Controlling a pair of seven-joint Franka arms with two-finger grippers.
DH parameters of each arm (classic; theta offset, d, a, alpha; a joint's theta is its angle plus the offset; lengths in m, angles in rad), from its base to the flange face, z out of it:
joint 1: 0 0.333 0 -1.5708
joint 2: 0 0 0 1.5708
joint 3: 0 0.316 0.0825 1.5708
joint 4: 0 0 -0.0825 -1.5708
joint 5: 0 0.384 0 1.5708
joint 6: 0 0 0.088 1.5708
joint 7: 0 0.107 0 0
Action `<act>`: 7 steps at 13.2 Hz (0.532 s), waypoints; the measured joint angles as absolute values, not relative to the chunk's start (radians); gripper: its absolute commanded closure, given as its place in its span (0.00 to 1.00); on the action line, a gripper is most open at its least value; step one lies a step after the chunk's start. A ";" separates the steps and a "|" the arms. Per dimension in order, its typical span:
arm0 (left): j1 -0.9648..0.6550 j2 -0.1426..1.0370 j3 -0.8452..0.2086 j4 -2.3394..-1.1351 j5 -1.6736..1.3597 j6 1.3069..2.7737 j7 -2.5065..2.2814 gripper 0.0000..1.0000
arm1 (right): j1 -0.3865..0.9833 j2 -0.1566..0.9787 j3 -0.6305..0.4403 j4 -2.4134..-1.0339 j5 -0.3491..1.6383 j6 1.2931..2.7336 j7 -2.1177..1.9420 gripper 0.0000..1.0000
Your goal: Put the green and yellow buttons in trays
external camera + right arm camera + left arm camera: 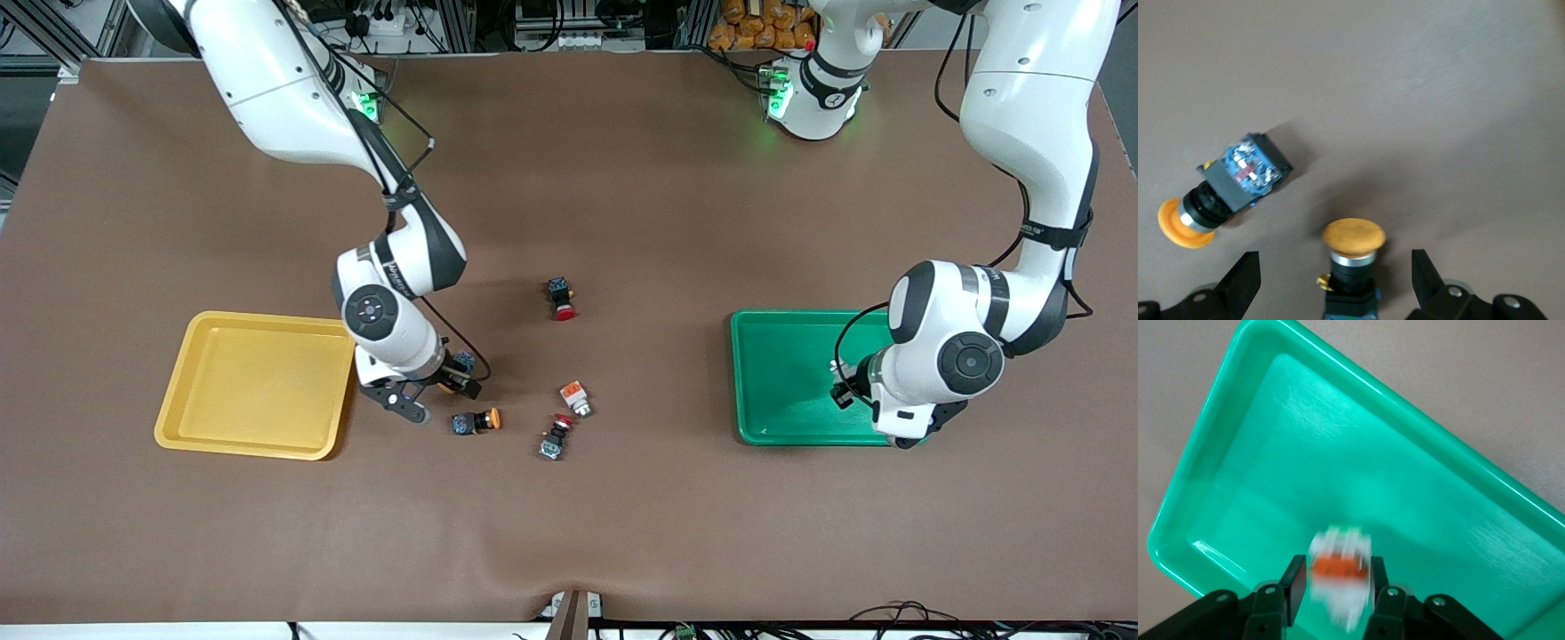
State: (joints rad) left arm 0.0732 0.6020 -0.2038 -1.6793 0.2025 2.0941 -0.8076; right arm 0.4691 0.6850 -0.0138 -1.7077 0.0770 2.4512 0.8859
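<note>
Our right tool [1331, 280] hangs wide open over a yellow-capped button [1350, 263] that lies on its side between its fingers on the matte brown tabletop [622, 178], just beside the yellow tray [253, 384]; a second yellow button [475, 421] lies on its side nearby, nearer the camera. Our left tool [1335, 590] is letting go of a silver-white button [1339, 577] with an orange block over the glossy green tray [782, 373]. A third button [576, 397] waits mid-tabletop.
</note>
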 measured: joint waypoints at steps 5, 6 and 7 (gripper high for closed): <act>0.092 0.572 -0.216 -1.657 0.202 2.086 -0.763 0.00 | 0.491 0.693 -0.014 -1.762 0.076 2.497 0.886 0.00; 0.091 0.551 -0.237 -1.653 0.202 2.072 -0.762 0.00 | 0.491 0.694 -0.015 -1.770 0.076 2.498 0.886 0.00; 0.090 0.533 -0.266 -1.649 0.199 2.060 -0.763 0.00 | 0.491 0.694 -0.015 -1.776 0.075 2.500 0.886 0.46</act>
